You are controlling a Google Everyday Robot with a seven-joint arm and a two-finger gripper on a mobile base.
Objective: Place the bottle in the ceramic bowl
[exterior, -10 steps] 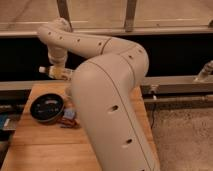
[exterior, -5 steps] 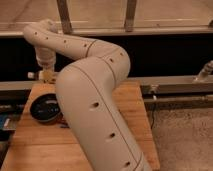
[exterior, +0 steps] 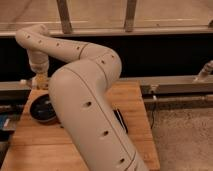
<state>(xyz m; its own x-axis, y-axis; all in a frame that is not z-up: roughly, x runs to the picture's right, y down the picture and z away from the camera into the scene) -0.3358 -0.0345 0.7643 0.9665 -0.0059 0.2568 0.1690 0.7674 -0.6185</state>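
Note:
The black ceramic bowl (exterior: 41, 111) sits at the left of the wooden table (exterior: 35, 145), its right side hidden behind my arm. My gripper (exterior: 39, 81) hangs from the wrist well above the bowl and is shut. A yellowish shape with a small white end poking out to the left sits in its grip. This looks like the bottle (exterior: 31, 81), held roughly level. My big cream arm (exterior: 90, 110) fills the middle of the view and hides much of the table.
A flat black bar (exterior: 120, 120) lies on the table just right of my arm. A metal rail (exterior: 175, 85) and a dark wall run behind the table. Something blue (exterior: 3, 123) sits off the table's left edge. Grey carpet lies to the right.
The arm has swung left and the wrist has come down, bringing the gripper from beyond the bowl's right side to high above it.

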